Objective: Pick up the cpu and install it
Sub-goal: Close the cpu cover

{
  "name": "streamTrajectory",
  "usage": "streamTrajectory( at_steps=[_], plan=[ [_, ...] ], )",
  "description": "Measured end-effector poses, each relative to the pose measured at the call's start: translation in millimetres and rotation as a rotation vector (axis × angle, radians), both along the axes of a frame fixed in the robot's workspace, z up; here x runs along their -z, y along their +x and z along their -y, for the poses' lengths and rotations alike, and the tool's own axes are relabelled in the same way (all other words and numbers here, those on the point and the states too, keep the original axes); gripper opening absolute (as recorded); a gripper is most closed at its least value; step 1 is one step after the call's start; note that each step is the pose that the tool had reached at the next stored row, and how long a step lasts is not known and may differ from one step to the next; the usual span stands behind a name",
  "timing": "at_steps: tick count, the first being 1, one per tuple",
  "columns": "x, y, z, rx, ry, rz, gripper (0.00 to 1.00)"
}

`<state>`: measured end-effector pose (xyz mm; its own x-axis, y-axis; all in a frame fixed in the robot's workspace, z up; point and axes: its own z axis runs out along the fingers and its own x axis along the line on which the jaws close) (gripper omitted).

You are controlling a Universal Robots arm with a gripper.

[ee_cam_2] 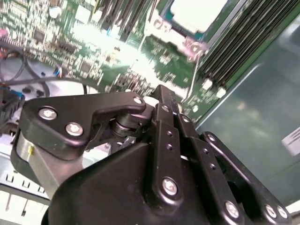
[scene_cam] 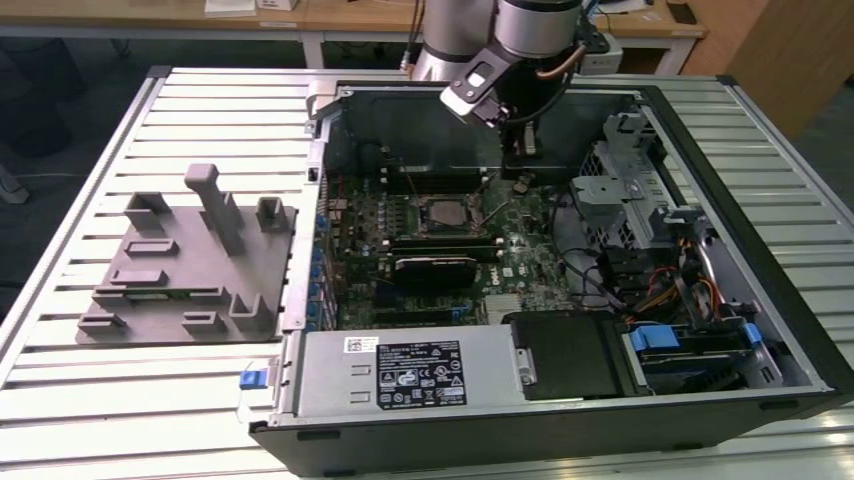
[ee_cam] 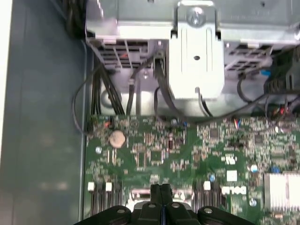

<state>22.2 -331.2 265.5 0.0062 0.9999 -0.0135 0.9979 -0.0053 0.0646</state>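
The cpu (ee_cam_2: 196, 11) shows in the second wrist view as a bright silvery square plate lying inside the motherboard's socket frame; in the exterior view it sits at the middle of the board (scene_cam: 446, 211). My gripper (scene_cam: 521, 165) hangs over the back of the open computer case, above and toward the exterior view's right of the socket. Its black fingers (ee_cam: 157, 188) are pressed together in both wrist views, and nothing is between them. The fingertips (ee_cam_2: 159, 92) point down at the green board beside the socket, apart from the cpu.
A grey plastic fixture tray (scene_cam: 187, 265) stands on the slatted table at the exterior view's left of the case. Inside the case are memory sticks (scene_cam: 438, 243), a power supply (scene_cam: 400, 372), a metal drive cage (ee_cam: 196, 56), cables (scene_cam: 641, 280) and a coin battery (ee_cam: 116, 137).
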Motion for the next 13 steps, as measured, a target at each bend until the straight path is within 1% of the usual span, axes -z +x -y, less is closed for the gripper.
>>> streamTrajectory(
  at_steps=[3,5,8,13],
  plan=[
    [-0.1,9.4,-0.1,0.0,-0.0001,-0.0001,0.11],
    [0.0,12.9,-0.2,0.0,-0.0003,-0.0001,0.11],
    [1.1,14.4,-0.5,0.0,-0.007,-0.0002,0.11],
    [7.8,15.8,-0.5,0.0,-0.0098,-0.0001,0.11]
  ],
)
